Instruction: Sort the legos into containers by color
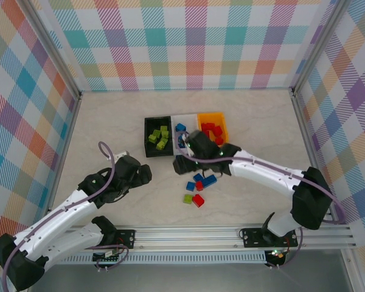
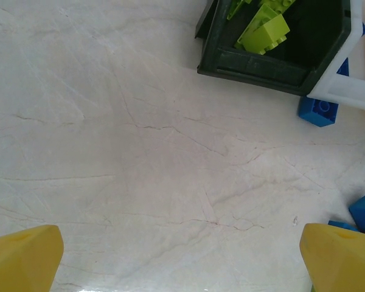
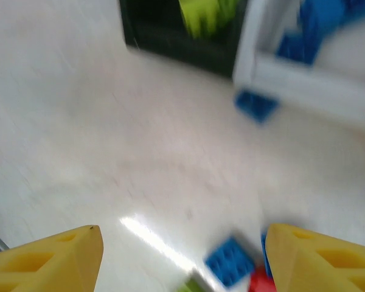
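Note:
Three bins stand in a row: a black bin (image 1: 148, 146) with lime green legos (image 1: 159, 137), a white bin (image 1: 186, 117) with blue legos (image 1: 180, 128), and an orange bin (image 1: 212, 115) with red legos (image 1: 212, 129). Loose blue, red and green bricks (image 1: 198, 188) lie in front of them. One blue brick (image 2: 318, 111) (image 3: 255, 104) lies just outside the white bin's near wall. My right gripper (image 1: 187, 151) (image 3: 182, 261) hangs open and empty between the bins and the loose bricks. My left gripper (image 1: 143, 174) (image 2: 182, 267) is open over bare table, left of the pile.
The table is a pale marbled surface (image 1: 109, 128) walled by checkered panels. A metal rail (image 1: 231, 234) runs along the near edge. The right wrist view is blurred. Open room lies left of the black bin and behind the bins.

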